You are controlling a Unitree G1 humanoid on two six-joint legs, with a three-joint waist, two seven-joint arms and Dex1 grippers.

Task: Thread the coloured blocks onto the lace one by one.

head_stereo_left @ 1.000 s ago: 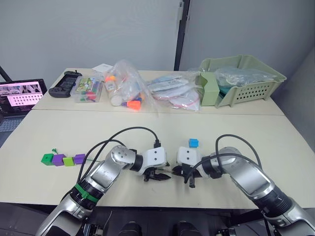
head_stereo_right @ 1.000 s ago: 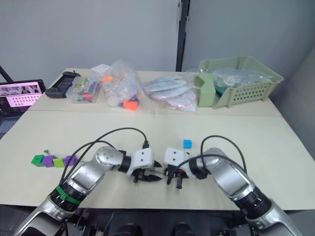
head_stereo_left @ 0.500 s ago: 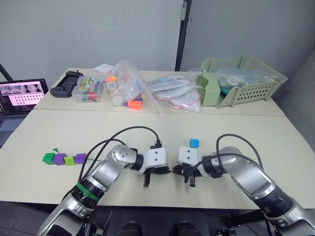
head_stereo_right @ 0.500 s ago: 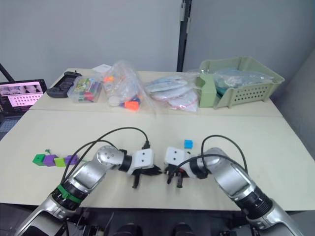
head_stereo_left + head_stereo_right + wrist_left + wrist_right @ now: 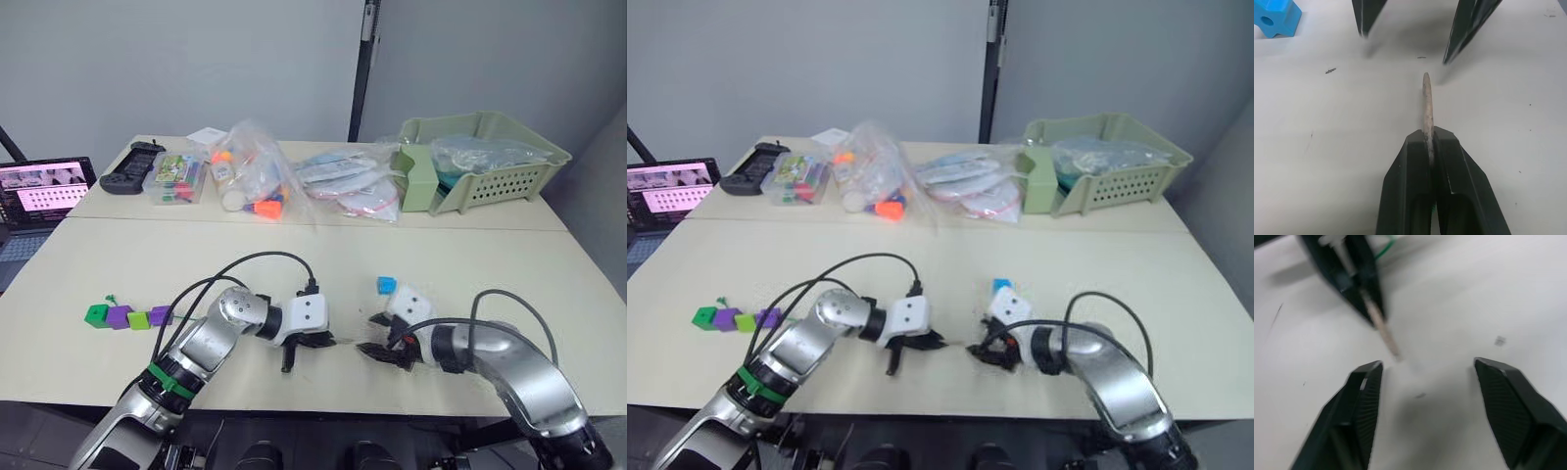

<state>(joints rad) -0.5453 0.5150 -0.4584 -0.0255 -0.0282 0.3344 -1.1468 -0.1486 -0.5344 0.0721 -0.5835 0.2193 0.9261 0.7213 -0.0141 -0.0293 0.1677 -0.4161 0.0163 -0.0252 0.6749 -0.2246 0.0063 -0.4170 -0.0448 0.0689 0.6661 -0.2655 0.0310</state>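
Lace [image 5: 1426,105]: stiff pale tip pinched between the closed jaws of the left gripper [image 5: 1429,142], low over the desk [image 5: 490,255] near its front edge. The tip sticks out past the fingertips, pointing across at the right gripper [image 5: 1425,377]. Held short like this, I judge, so the tip stays rigid and can be aimed at a block's hole. A little green cord shows behind the left gripper in the right wrist view; the rest of its run I cannot follow.

Blue block [image 5: 386,285]: loose on the desk, just beyond the right gripper, not touching it. Its hole shows in the left wrist view [image 5: 1273,17]. It looks like the last unthreaded piece.

Other four blocks sit in a tight row at the far left of the desk: dark green block [image 5: 95,314], purple block [image 5: 119,316], light green block [image 5: 138,320], second purple block [image 5: 159,315]. They appear strung already, though the cord through them is too thin to see.

Right gripper: jaws spread wide, empty, facing the lace tip, which lies just short of the gap between them. Judgement: it must take the blue block before anything can be threaded; the left holds the tip steady meanwhile.

Back of desk: clear marker case [image 5: 174,178], bags of plastic pieces [image 5: 250,171], green basket [image 5: 485,157]. Laptop [image 5: 44,191] off to the left. None involved.
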